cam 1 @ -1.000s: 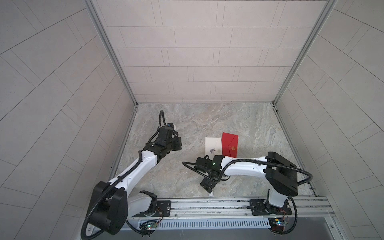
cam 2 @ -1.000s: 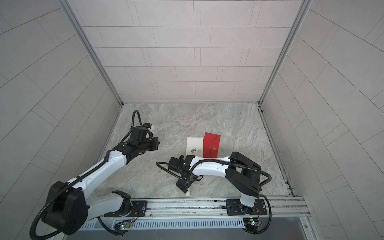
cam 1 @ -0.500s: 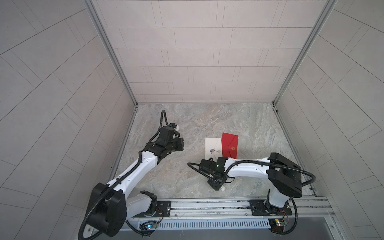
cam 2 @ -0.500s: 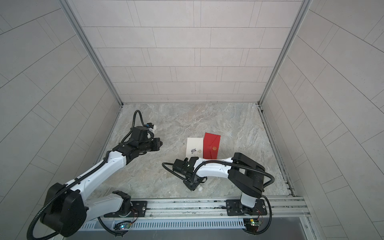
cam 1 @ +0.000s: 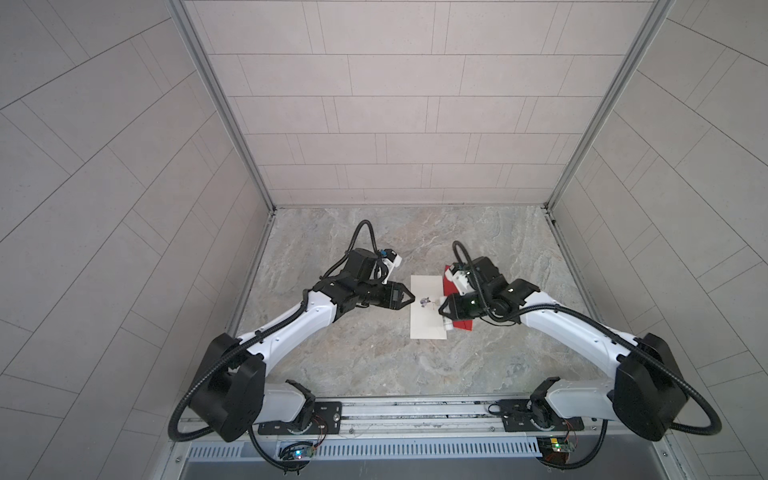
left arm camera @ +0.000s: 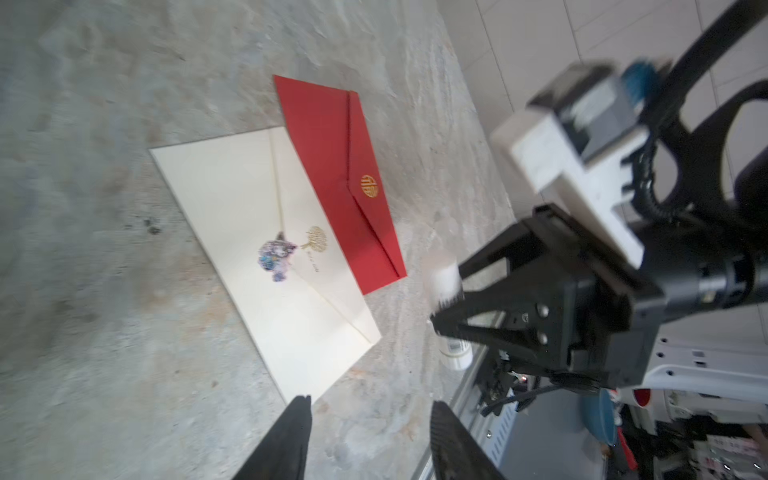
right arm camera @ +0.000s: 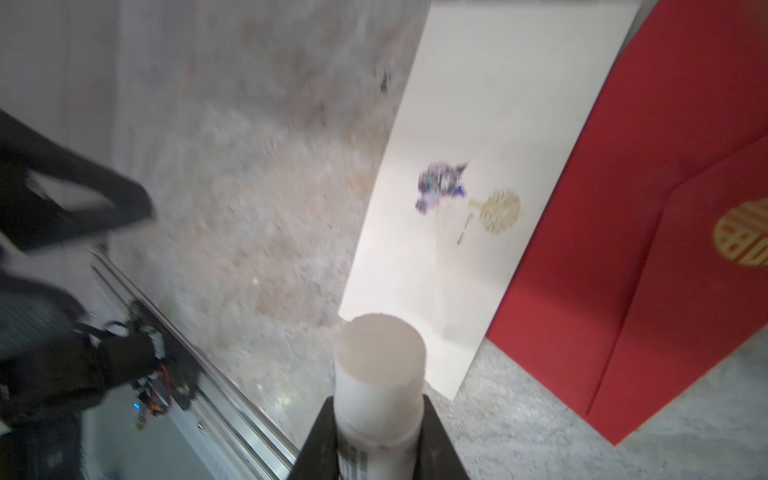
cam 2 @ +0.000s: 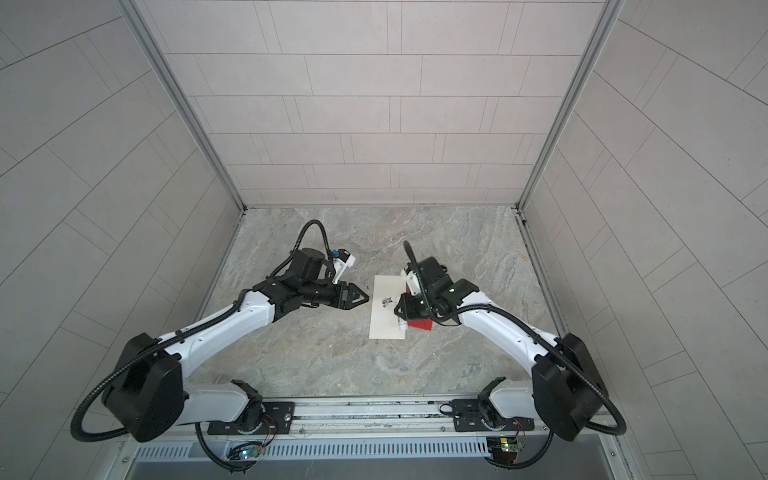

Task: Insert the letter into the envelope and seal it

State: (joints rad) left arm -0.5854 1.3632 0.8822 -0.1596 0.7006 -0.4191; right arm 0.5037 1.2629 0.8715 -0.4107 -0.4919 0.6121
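A cream envelope (cam 1: 426, 320) (cam 2: 384, 320) lies flat on the marble floor, flap side up, with a purple sticker (left arm camera: 276, 255) at the flap's tip. A red envelope (left arm camera: 336, 174) (right arm camera: 644, 249) lies against its right side. No separate letter shows. My right gripper (cam 1: 441, 309) (right arm camera: 380, 405) is shut on a white glue stick (right arm camera: 380, 365) (left arm camera: 446, 282) and hovers over the cream envelope's right edge. My left gripper (cam 1: 413, 298) (left arm camera: 370, 405) stands open and empty just left of the cream envelope.
The marble floor (cam 1: 374, 365) is walled by tiled panels on three sides. A metal rail (cam 1: 415, 411) with both arm bases runs along the front. The two grippers face each other across the cream envelope, a short way apart.
My right gripper shut on the glue stick near the front of the floor and carried it up to the envelopes. My left gripper moved right toward the cream envelope and opened.
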